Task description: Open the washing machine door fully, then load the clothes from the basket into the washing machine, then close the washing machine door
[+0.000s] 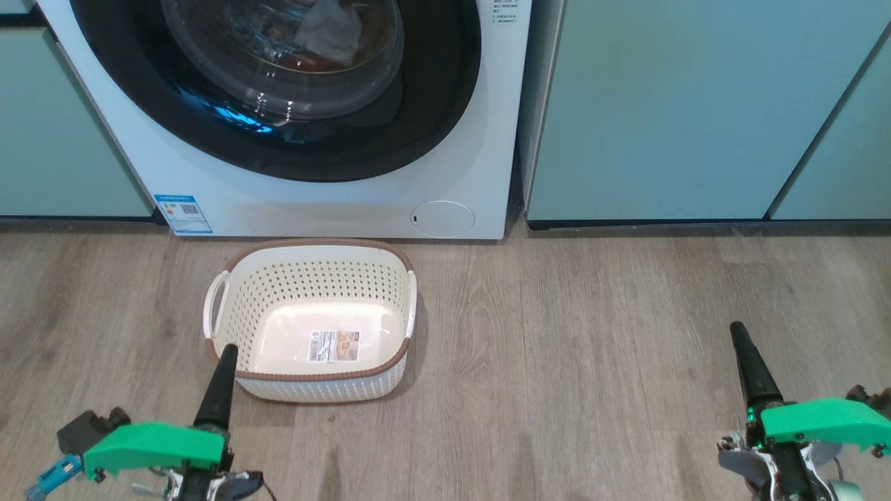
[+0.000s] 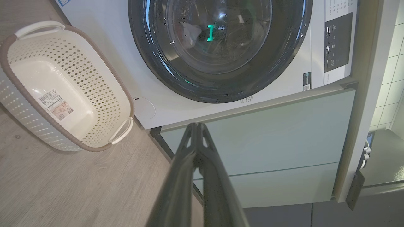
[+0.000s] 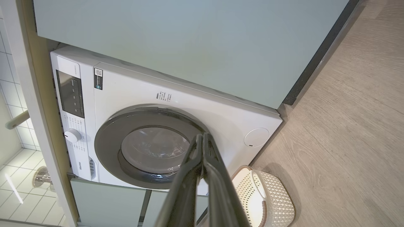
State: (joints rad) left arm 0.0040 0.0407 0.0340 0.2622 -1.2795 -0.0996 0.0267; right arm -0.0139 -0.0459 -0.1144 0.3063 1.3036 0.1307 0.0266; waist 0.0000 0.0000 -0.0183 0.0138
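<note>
Left gripper [image 1: 228, 353] pinched together | right gripper [image 1: 738, 332] likewise | right wrist view adds dial [image 3: 72, 135], wall tiles [image 3: 8, 91] | wood floor [image 1: 592, 348], teal cabinets [image 1: 696, 104]

A grey-brown wood-look plank floor [image 1: 626, 348] carries a small cream perforated plastic basket [image 1: 320, 390] with a brown rim. It sits just before the big white front-loading washing machine [image 1: 313, 209], which stands between pale teal cabinets [image 1: 661, 104].
</note>
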